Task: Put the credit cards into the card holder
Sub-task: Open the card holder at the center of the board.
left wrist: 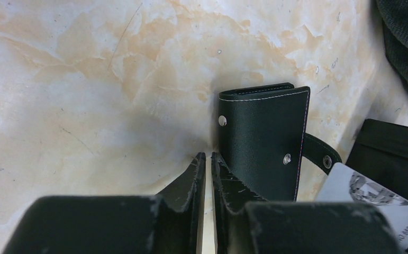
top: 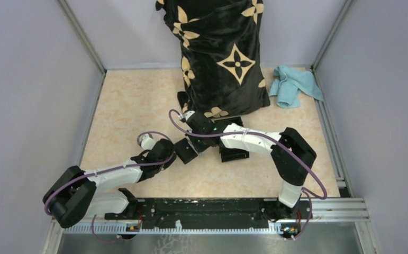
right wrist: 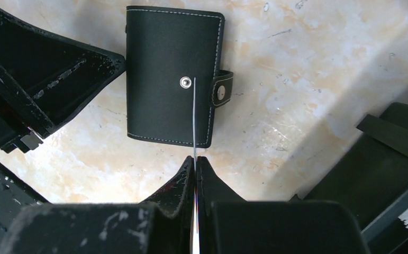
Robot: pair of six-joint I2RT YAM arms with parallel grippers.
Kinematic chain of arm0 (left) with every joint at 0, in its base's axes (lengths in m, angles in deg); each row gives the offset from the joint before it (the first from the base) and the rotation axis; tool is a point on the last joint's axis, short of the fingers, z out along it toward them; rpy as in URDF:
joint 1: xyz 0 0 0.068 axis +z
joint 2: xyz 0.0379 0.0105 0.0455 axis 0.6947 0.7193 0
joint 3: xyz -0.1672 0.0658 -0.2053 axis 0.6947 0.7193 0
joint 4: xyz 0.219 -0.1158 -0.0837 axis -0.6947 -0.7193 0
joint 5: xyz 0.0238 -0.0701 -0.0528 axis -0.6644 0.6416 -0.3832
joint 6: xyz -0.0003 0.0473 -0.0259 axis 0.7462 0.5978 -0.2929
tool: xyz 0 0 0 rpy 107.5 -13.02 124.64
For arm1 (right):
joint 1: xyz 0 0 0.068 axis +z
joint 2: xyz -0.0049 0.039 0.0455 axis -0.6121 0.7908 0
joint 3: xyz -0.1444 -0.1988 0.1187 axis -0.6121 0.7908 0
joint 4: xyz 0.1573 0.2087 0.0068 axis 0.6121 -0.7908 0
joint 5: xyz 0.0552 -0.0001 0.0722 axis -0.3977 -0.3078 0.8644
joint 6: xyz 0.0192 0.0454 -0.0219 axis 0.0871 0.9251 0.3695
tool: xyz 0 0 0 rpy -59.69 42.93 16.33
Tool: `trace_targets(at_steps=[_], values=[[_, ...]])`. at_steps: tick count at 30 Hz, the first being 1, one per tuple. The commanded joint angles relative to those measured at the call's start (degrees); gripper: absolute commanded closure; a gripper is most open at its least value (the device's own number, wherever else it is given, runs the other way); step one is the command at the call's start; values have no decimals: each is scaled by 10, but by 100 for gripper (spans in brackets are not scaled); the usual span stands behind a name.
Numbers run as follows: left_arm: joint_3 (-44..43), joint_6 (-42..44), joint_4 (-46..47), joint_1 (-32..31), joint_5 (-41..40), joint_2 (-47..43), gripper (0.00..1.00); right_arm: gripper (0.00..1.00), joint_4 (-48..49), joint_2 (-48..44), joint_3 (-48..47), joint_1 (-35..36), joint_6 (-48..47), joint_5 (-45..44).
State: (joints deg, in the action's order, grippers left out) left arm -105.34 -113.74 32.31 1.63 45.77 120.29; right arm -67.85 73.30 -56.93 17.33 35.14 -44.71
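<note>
The card holder lies closed and flat on the marble table, its strap tab unsnapped and sticking out to the right. It also shows in the left wrist view and from above. My right gripper is shut on a pale credit card, seen edge-on as a thin line over the holder's snap. The left wrist view shows that card's face. My left gripper sits at the holder's left edge, jaws a narrow slit apart with nothing between them.
A rigid black box stands just right of the holder. A black fabric bag with gold flowers rises behind it. A blue cloth lies at the back right. Walls enclose the table on three sides.
</note>
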Motion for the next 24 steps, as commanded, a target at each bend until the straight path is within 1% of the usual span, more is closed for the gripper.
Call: trace_targets(at_steps=[1,11,24], values=[[24,-7,-31,3,-10,7,85,100,26,8,-41,14,10,9],[27,-3,-24,13,-6,10,84,100,23,42,-53,11,12,-16],[21,11,-18,26,2,28,84,100,31,49,-51,-38,13,12]])
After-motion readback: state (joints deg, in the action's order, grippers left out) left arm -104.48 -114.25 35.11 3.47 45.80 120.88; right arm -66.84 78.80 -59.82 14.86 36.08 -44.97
